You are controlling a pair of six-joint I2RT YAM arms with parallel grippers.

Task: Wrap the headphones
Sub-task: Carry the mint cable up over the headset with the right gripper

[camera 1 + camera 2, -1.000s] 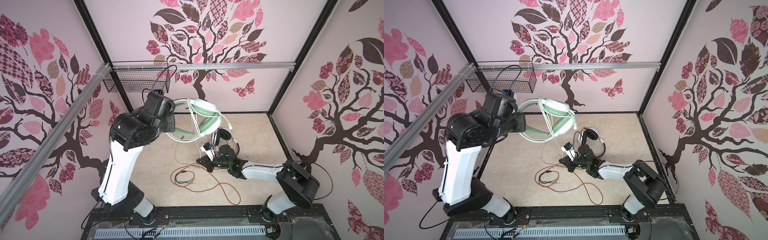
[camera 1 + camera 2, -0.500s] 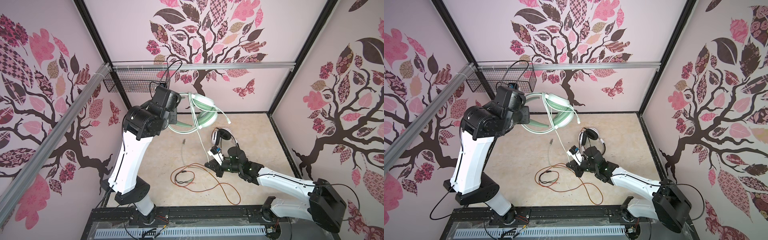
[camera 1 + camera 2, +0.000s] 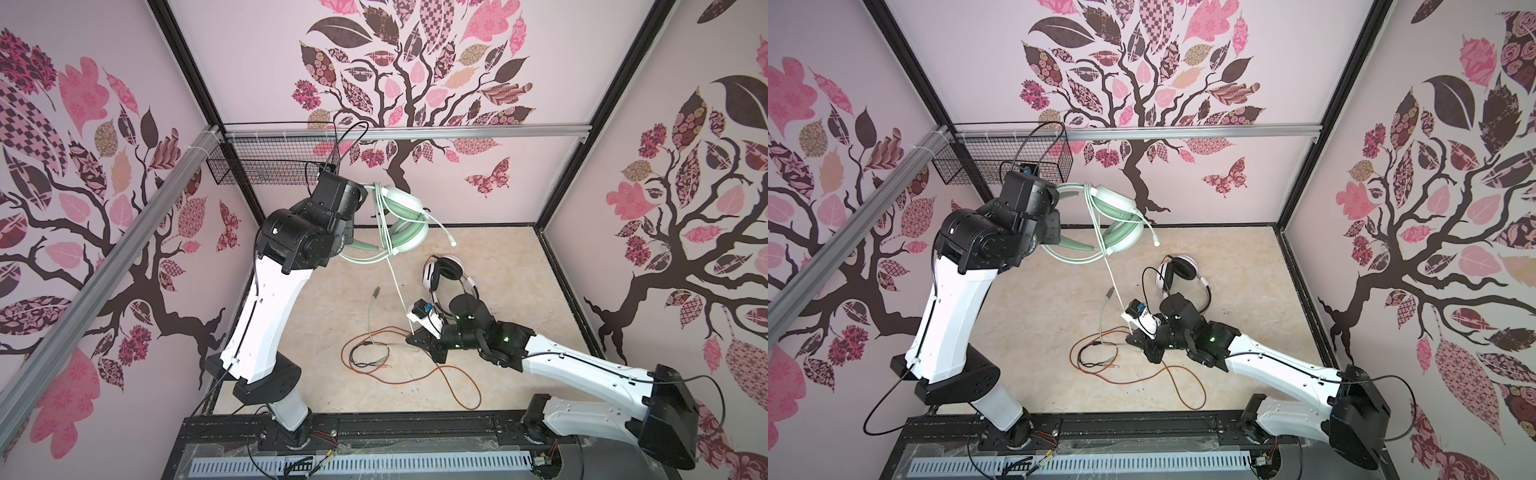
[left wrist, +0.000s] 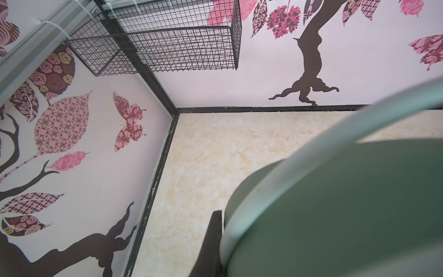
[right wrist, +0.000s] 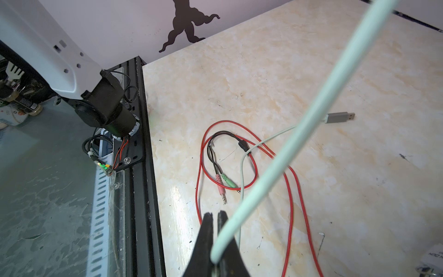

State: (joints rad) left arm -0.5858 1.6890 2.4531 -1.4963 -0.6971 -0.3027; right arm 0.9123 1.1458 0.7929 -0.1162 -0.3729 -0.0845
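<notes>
Red cable (image 5: pixel 291 196) coils beneath taut grn cable (image 5: pixel 309 120).

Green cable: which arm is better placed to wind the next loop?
Probably right: the right gripper is shut on the taut pale green cable; the left gripper just holds the mint headset aloft.

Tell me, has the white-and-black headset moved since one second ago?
No. The white-and-black headset keeps its place, equally far from the table's black back rim.
</notes>
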